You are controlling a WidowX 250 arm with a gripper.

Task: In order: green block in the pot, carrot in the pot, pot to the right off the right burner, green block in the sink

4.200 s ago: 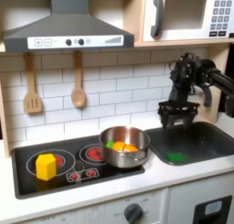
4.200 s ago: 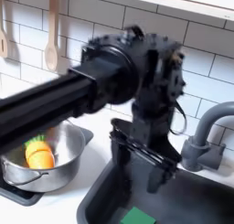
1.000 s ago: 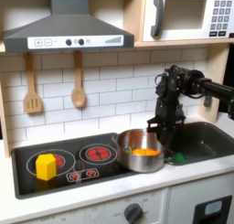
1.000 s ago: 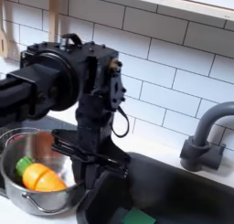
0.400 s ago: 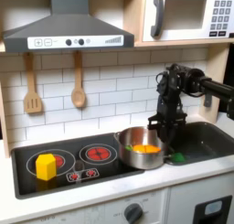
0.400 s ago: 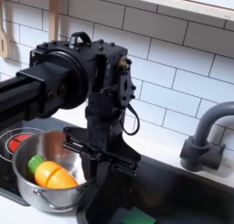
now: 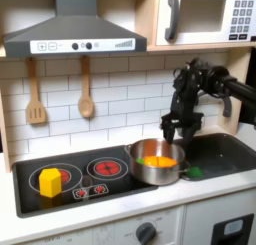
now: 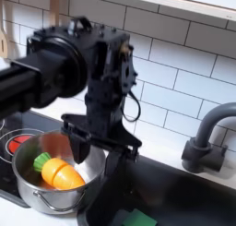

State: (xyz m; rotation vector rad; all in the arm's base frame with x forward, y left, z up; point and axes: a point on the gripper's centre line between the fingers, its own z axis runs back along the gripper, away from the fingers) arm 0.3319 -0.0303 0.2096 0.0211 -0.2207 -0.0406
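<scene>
The green block (image 7: 192,172) lies on the floor of the sink (image 7: 228,152) near its front corner in the first exterior view, and at the bottom edge in the second exterior view (image 8: 140,218). Just beside the basin, the pot (image 7: 156,161) sits at the stovetop's (image 7: 30,177) right end, off the right burner (image 7: 105,169), the carrot (image 8: 59,172) inside. The gripper (image 7: 177,126) hangs above the pot's far rim, higher than a moment ago; its fingers (image 8: 109,165) are spread, holding nothing. The pot has moved to the right. A yellow block (image 7: 49,181) rests on the left burner; most of the sink floor lies open.
</scene>
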